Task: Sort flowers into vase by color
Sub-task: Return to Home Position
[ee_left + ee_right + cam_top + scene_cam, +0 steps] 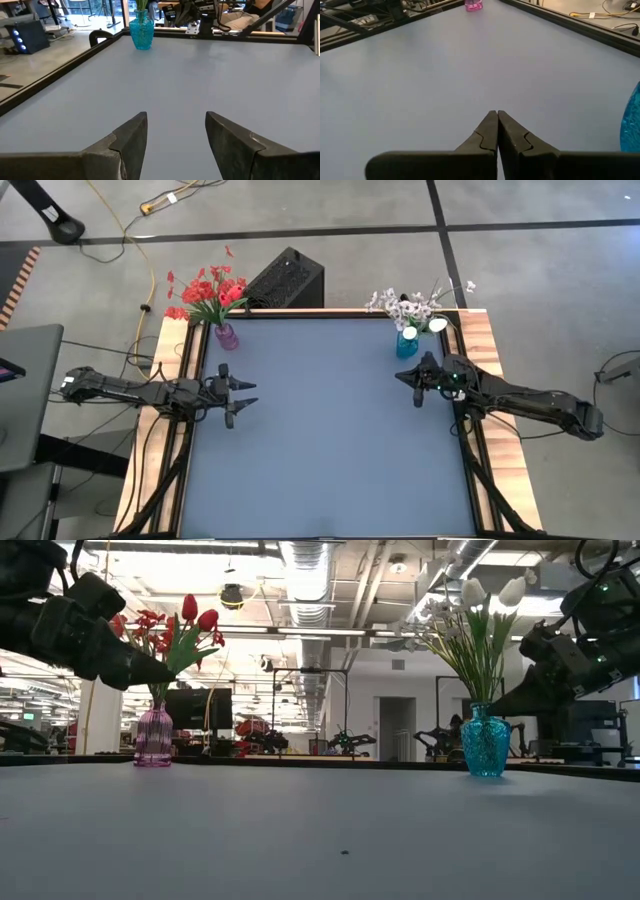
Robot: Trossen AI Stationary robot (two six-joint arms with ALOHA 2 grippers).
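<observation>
Left pincer point(253, 394) parted, right pincer point(400, 376) closed, both arms apparently level, inward.

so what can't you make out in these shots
Right wrist view: blue vase cut off by the picture's edge; pink vase cut off at the top edge.
Left wrist view: white flowers cut off above the stalks.
High view: the white flowers are too small to count.

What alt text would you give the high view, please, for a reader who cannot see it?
Sorted flowers stand at the far edge of the table: red flowers in a pink vase left, white flowers in a blue vase right. The left gripper, open, and right gripper, shut, hold nothing.
</observation>
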